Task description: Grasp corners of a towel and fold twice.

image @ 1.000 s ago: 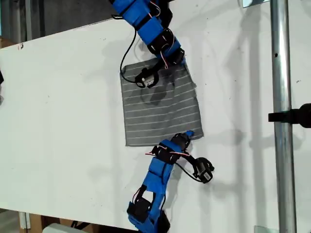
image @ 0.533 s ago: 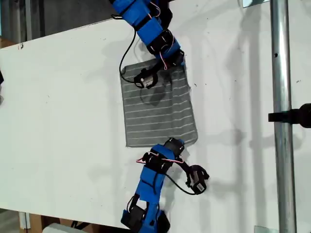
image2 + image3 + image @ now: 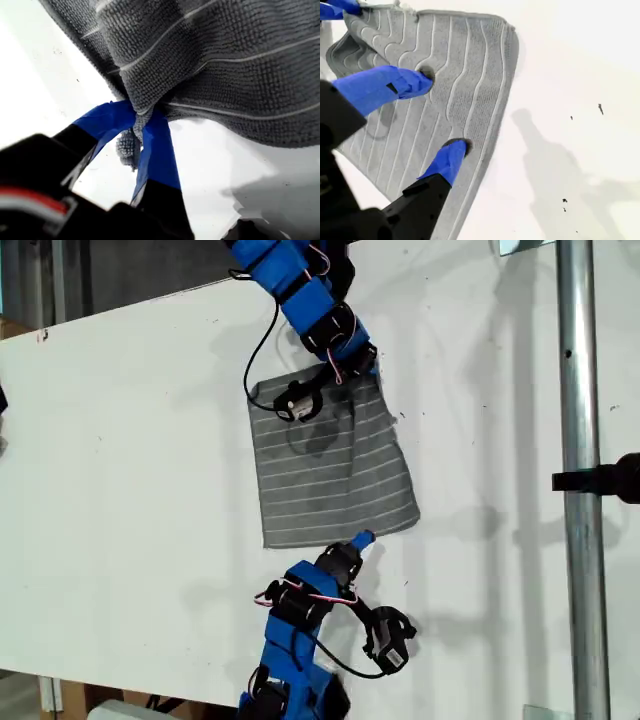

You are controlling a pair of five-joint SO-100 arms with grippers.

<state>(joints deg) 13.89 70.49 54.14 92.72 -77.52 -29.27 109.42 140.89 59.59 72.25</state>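
White bench (image 3: 130, 490) carried the towel (image 3: 330, 465), spread flat near its middle. My first gripper (image 3: 137, 132) had its fingers clamped on a bunched corner (image 3: 129, 145) of the towel, its arm reaching down onto the cloth's far edge. My second gripper (image 3: 437, 115) hung above the towel, fingers (image 3: 447, 160) spread apart, tips close to the cloth, gripping nothing.

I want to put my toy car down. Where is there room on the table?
Biggest bare patch: the table on the exterior view's left of the towel. A narrower strip lies between the towel and the metal pole. Crowded: above and below the towel in that view, where the arms work.
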